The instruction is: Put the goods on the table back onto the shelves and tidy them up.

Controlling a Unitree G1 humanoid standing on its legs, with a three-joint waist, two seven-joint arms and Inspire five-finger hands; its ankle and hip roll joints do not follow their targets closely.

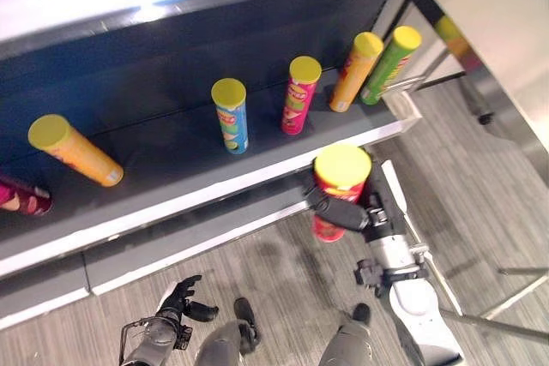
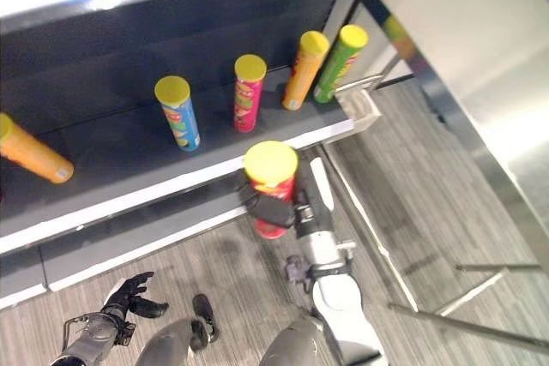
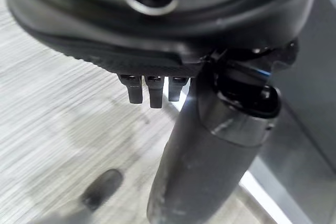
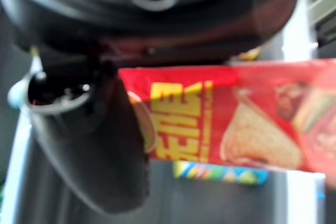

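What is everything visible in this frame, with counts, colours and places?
Shelves: more than one, dark grey boards with white front edges.
Cans on the shelf: six, five with yellow lids, the dark red one's lid out of view; dark red at far left, then orange, blue, pink, orange, green.
Red can: one, yellow lid, held in front of the shelf edge.
Floor: grey wood pattern.
Right hand: fingers curled round the red can.
Left hand: low by the floor, fingers relaxed.
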